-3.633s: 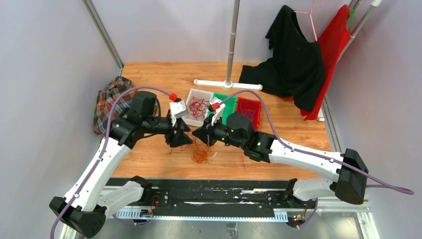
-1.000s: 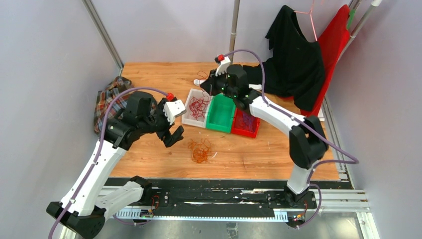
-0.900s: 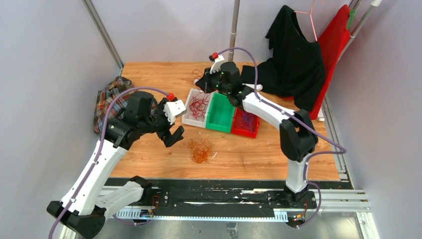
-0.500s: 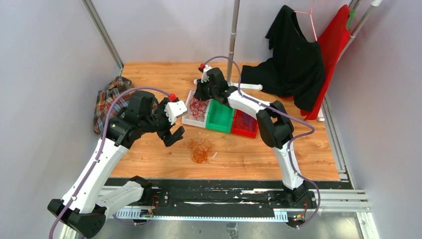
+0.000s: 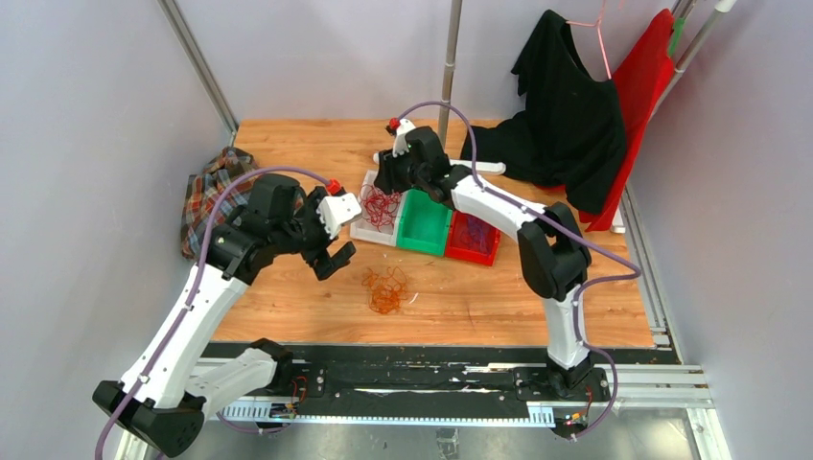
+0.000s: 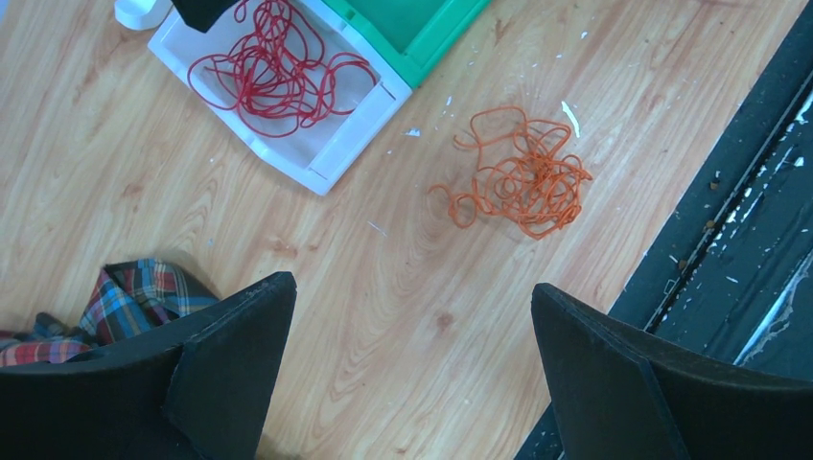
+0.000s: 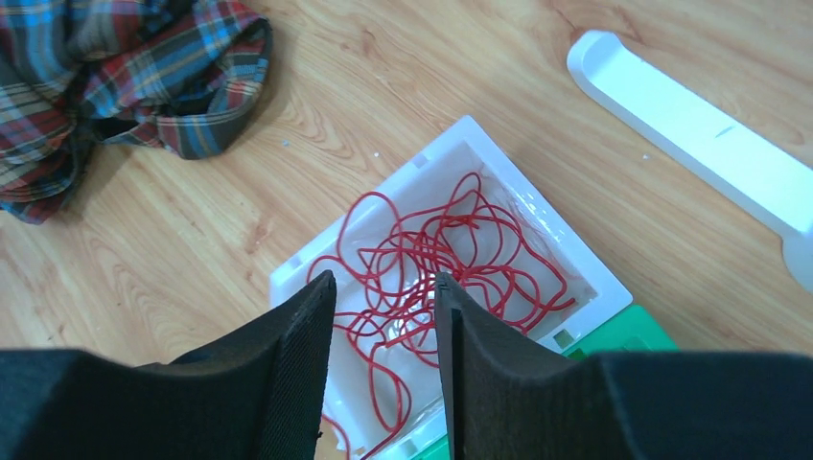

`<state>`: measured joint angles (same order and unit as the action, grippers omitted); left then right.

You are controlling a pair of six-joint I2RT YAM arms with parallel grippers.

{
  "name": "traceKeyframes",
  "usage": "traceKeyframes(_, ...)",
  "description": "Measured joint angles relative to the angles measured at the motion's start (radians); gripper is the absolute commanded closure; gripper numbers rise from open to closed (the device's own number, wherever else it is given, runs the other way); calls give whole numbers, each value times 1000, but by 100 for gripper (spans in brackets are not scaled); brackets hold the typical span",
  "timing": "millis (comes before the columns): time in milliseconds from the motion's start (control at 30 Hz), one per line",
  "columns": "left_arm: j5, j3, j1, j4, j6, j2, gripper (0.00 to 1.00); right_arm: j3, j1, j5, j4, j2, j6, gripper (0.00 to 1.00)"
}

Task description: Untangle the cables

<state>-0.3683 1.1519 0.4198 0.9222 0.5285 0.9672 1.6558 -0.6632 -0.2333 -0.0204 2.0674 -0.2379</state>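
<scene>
The left gripper (image 6: 407, 287) is held spread wide and empty, left of the white bin (image 6: 369, 120). The cables (image 5: 386, 287) are seen as thin looping wires: one orange clump (image 6: 518, 182) in front of that bin, and one red tangle (image 7: 431, 249) inside it, under the right gripper (image 7: 382, 287), which is parted and empty.

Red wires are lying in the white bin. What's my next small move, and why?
Probably lift the right hand clear of the white bin: its jaws stand apart and the red wires lie loose inside. The orange clump lies on the table near the open left hand.
</scene>
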Motion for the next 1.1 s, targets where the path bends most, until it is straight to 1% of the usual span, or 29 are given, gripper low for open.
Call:
traceKeyframes(133, 15, -2, 0, -4, 0, 5, 2, -14, -11, 2, 2, -49, 3, 59)
traceKeyframes(200, 16, -12, 0, -16, 0, 5, 2, -35, -19, 5, 2, -74, 4, 56)
traceKeyframes(267, 16, -38, 0, -37, 4, 5, 2, -81, -26, 21, 3, -112, 9, 51)
traceKeyframes(367, 18, -119, 0, -88, 11, 19, 2, -221, -53, 55, 0, -225, 21, 44)
traceKeyframes(500, 13, -204, 0, -161, 18, 95, 0, -458, -95, 101, -38, -432, 12, 43)
traceKeyframes(533, 9, -221, 0, -184, 19, 123, 1, -508, -102, 112, -51, -477, 6, 43)
traceKeyframes(700, -46, -248, 0, -279, 27, 284, 10, -778, -110, 177, -120, -711, -39, 46)
traceKeyframes(800, -89, -233, 0, -309, 33, 388, 16, -875, -111, 215, -148, -799, -63, 49)
traceKeyframes(933, -139, -200, 0, -340, 34, 529, 26, -951, -121, 249, -190, -878, -90, 54)
traceKeyframes(1000, -161, -192, 0, -346, 33, 572, 32, -972, -121, 262, -204, -903, -103, 58)
traceKeyframes(1100, -195, -188, 0, -352, 30, 613, 45, -978, -121, 270, -221, -916, -115, 63)
